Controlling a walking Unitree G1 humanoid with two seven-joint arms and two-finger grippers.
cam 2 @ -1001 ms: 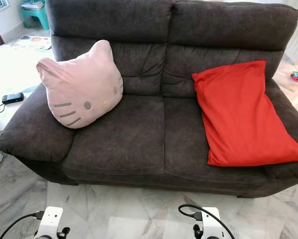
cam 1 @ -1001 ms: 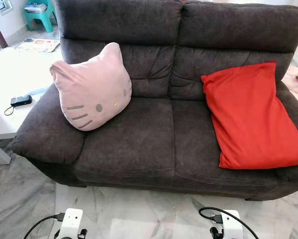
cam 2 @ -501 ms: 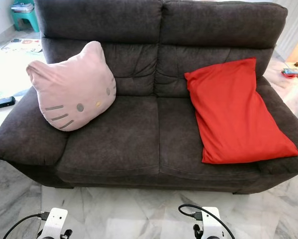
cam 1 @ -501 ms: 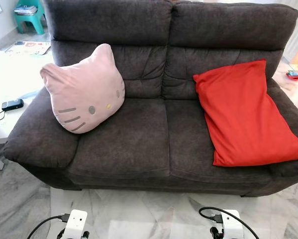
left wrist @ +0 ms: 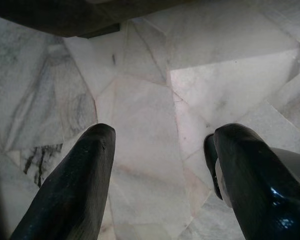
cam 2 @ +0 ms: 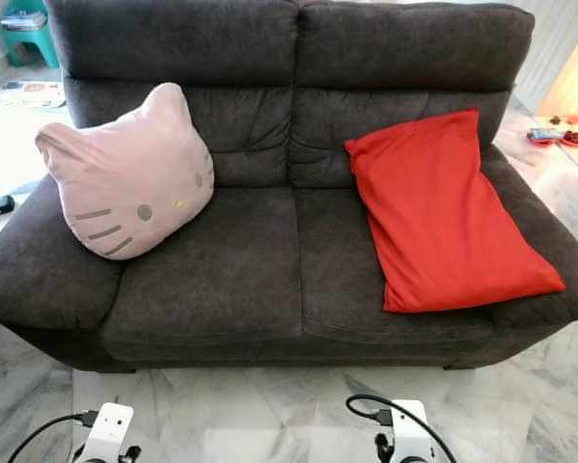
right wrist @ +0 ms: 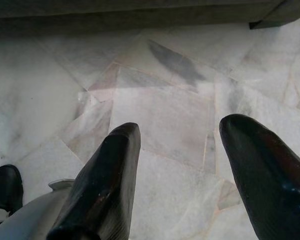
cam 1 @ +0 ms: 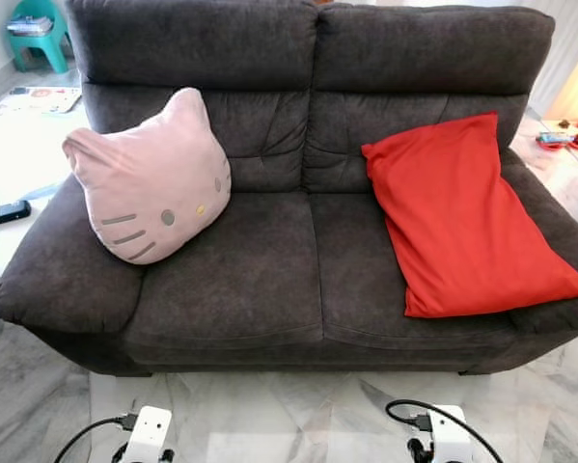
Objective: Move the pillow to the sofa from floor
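We've got the red pillow (cam 1: 467,217) lying on the dark grey sofa (cam 1: 269,280), with a pink cat-face cushion (cam 1: 151,178) beside it. Our left gripper (left wrist: 160,175) and right gripper (right wrist: 182,172) hang spread wide and empty over the marble floor (right wrist: 155,115).

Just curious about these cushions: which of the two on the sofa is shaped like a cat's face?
The pink pillow at the sofa's left end: it has two ears, whiskers and eyes. The red pillow on the right is a plain rectangle.

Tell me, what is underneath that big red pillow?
The red pillow lies on the dark sofa's right seat cushion, its top leaning on the backrest and one corner over the armrest. Whatever might sit beneath it is covered.
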